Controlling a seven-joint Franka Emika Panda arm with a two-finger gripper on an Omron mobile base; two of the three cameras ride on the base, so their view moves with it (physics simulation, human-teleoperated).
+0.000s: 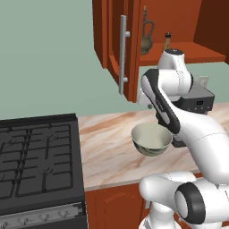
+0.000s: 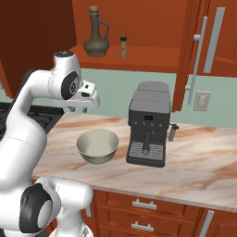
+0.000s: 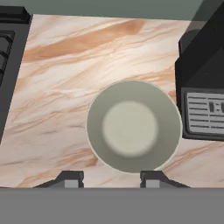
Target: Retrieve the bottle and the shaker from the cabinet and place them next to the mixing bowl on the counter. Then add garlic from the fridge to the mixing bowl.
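One gripper (image 3: pixel 112 179), hanging over the counter (image 1: pixel 107 147) with its two dark fingertips apart and nothing between them — released, holding nothing. Right below it sits one mixing bowl (image 3: pixel 133 126): round, smooth, pale greenish-grey, empty inside. The counter is glossy pink-tan marble with streaky veins. Beside the bowl there's one boxy dark espresso machine (image 2: pixel 148 129) with a ribbed drip tray. Farther back, in the open red-brown cabinet (image 2: pixel 152 55) — one dark long-necked bottle (image 2: pixel 96 34) and one small shaker (image 2: pixel 123 47), standing upright near each other.
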